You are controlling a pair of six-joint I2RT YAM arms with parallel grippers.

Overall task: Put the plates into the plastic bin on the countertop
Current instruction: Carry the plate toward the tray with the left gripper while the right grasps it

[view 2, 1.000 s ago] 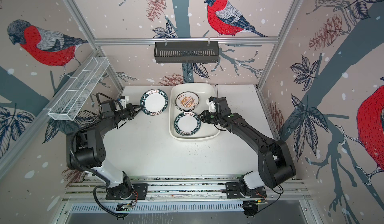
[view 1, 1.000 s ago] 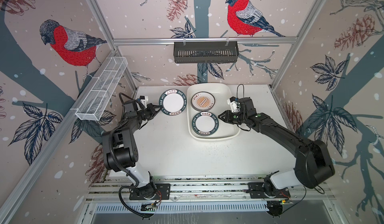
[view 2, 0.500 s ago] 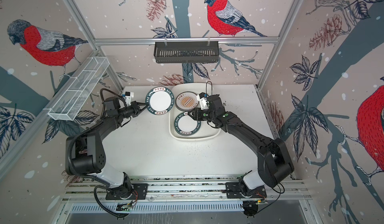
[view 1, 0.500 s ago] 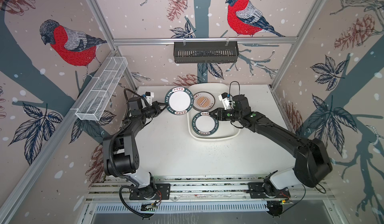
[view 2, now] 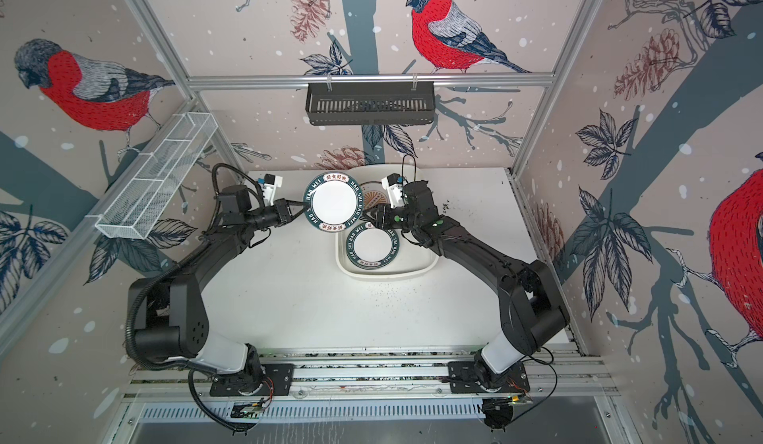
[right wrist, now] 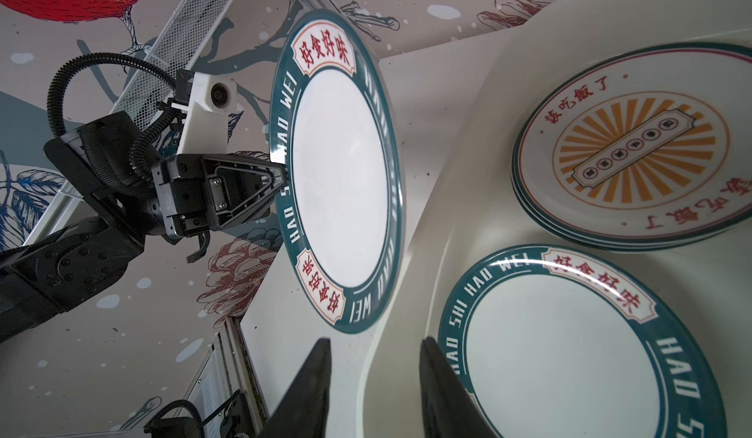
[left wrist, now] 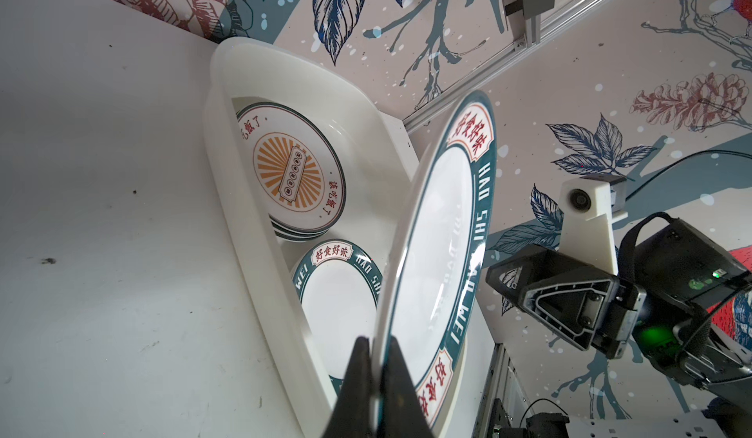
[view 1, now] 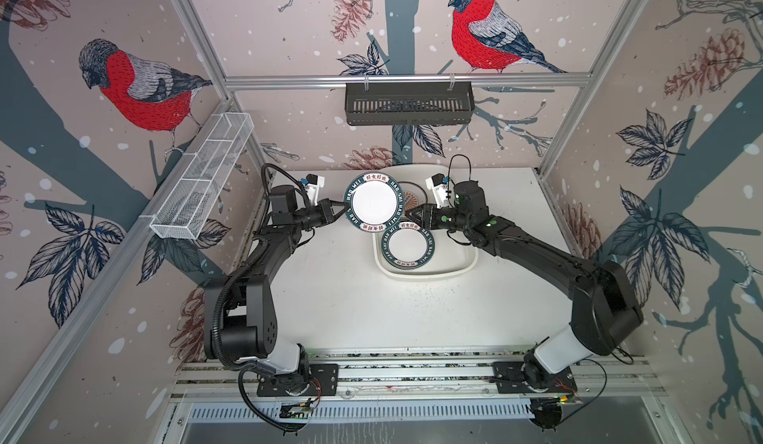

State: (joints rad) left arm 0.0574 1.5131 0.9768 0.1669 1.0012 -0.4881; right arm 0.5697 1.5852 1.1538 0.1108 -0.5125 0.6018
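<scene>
Top views both show a white wire-mesh tray (view 1: 198, 178) fixed to the left wall, clear of the counter (view 1: 330, 297). To its right, the left hand (view 1: 342, 207) is over the counter's far-left part, pressed together on the left rim of a dark-rimmed lettered plate (view 1: 373, 202). In the left wrist view its fingertips (left wrist: 358, 375) pinch that rim from both faces. This held plate hangs clear of the counter with its white face toward the top camera. In both top views it overlaps the far-left corner of the plastic bin (view 1: 425, 275).

The bin stands against the counter's far edge, about midway along it, below a black slotted basket (view 1: 408, 107) on the back wall. Inside the bin, a stack of plates topped by an orange sunburst plate (right wrist: 635, 151) lies at the far end. A second lettered plate (view 1: 406, 246) lies flat at the near end, just beside the stack.

Over the bin, the right hand (right wrist: 374, 358) is spread and holds nothing. Its tips are just beside the held plate's right rim; I cannot tell whether they touch it.
</scene>
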